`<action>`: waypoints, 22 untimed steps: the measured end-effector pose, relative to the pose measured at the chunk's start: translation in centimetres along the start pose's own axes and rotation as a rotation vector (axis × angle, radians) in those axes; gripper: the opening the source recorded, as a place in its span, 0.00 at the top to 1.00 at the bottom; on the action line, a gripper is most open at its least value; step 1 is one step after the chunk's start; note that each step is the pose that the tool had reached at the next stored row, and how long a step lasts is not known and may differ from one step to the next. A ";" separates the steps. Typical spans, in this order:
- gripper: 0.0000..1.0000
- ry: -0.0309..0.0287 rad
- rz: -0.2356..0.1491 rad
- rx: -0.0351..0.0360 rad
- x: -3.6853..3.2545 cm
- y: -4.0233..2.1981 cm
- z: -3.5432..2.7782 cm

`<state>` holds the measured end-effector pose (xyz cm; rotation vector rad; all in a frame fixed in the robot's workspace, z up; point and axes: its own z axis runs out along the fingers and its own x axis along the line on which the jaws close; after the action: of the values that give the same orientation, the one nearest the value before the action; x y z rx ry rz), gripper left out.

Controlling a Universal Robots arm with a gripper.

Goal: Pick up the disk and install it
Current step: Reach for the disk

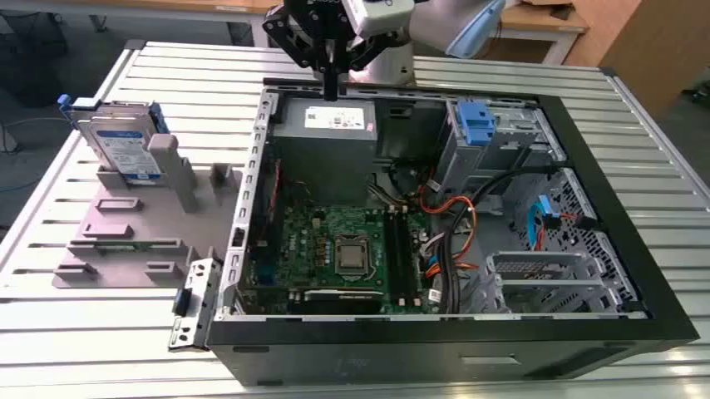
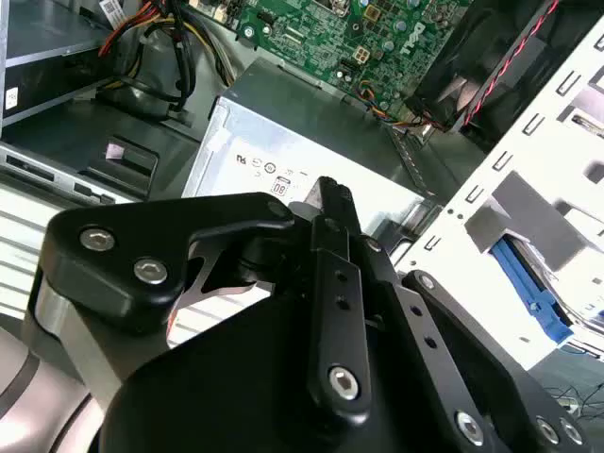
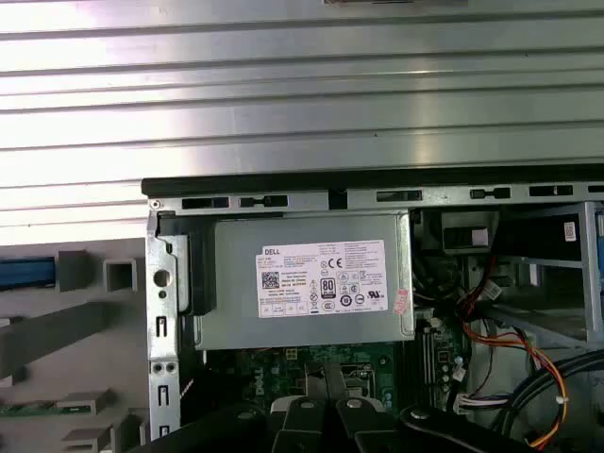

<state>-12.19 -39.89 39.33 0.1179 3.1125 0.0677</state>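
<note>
Black tool, fingers together, hovering over grey metal power-supply box; silver blue-railed disk standing at tool's 9 o'clock, exterior view.

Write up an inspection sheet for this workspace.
Surface: ribbed metal table, carrying an open computer case and a grey holder.
Job's things: disk standing on edge in the holder, outside the case, untouched.
Clutter: metal bracket beside the case.
Gripper: gripper shut, empty, above the power supply box.
Cables: orange, red and black wires loose inside the case.
Surroundings: wooden furniture behind the table.
</note>
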 end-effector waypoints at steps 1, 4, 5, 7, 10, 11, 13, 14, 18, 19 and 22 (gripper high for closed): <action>0.89 0.0000 0.000 0.0000 0.00 0.00 0.00; 0.89 0.0000 0.000 0.0000 0.00 0.00 0.00; 0.89 0.0000 0.000 0.0001 0.00 0.00 0.00; 0.89 0.0000 0.000 0.0000 0.00 0.00 0.00; 0.89 0.0000 0.000 0.0000 0.00 0.00 0.00; 0.89 0.0000 0.000 0.0000 0.01 0.00 0.00; 0.89 0.0000 0.000 0.0001 0.08 0.00 0.00; 0.89 0.0000 0.000 0.0001 0.18 -0.01 -0.01; 0.89 -0.0003 0.000 0.0000 0.91 -0.07 -0.01; 0.89 -0.0006 0.000 -0.0001 1.16 -0.09 -0.01; 0.89 -0.0014 0.000 -0.0001 2.04 -0.16 -0.02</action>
<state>-14.24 -39.89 39.29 0.1179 3.1111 0.0677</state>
